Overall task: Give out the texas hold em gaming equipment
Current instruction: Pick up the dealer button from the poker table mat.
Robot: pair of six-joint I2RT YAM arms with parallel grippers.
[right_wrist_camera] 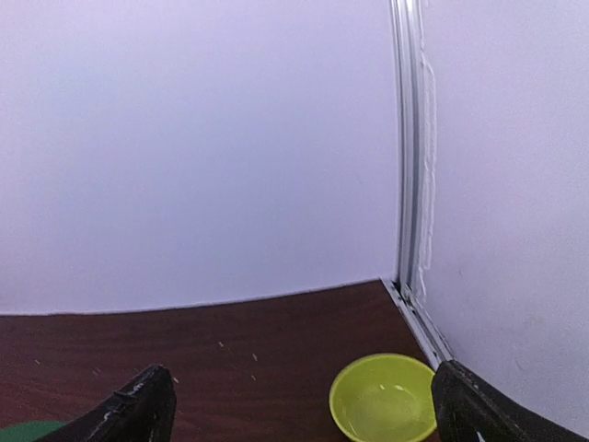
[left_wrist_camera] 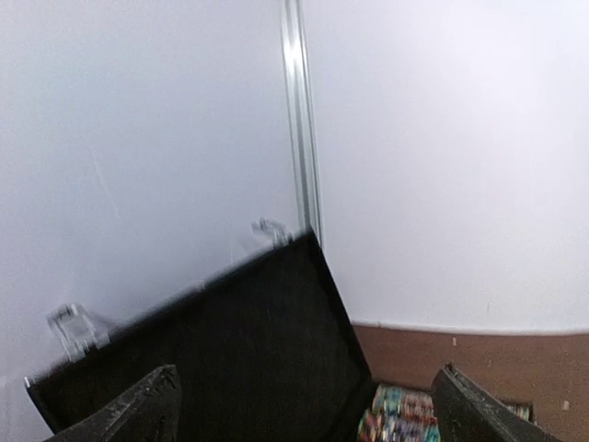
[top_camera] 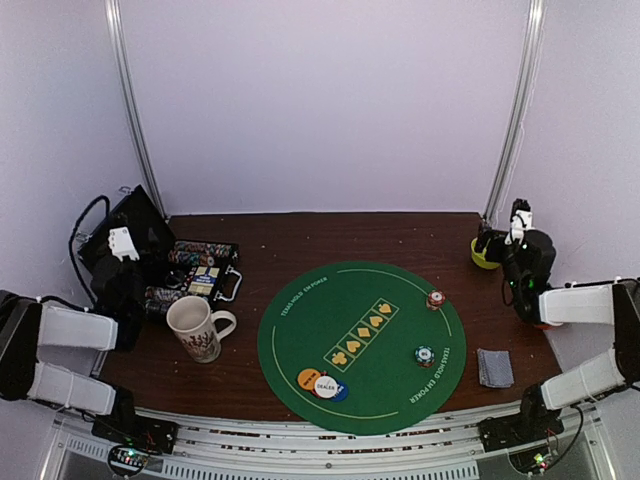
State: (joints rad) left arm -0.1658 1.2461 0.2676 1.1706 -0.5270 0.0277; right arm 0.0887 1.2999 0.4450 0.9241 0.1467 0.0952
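A round green poker mat [top_camera: 300, 330] lies mid-table. On it sit a red-white chip stack [top_camera: 435, 299], a teal-white chip stack [top_camera: 425, 355], and orange [top_camera: 308, 379], white [top_camera: 326, 386] and blue [top_camera: 342, 392] buttons at its near edge. A grey-blue deck of cards [top_camera: 494, 367] lies to the right of the mat. My left gripper [top_camera: 121, 238] is open by the chip case's raised lid [left_wrist_camera: 239, 350], nothing between its fingers [left_wrist_camera: 138, 414]. My right gripper [top_camera: 519, 216] is open over the back right corner, with nothing in it [right_wrist_camera: 304, 416].
An open black case [top_camera: 205, 268] with rows of chips [left_wrist_camera: 405, 419] stands at the left. A patterned cream mug [top_camera: 197, 328] is in front of it. A yellow bowl [right_wrist_camera: 384, 398] sits in the back right corner by the wall rail [right_wrist_camera: 405, 184].
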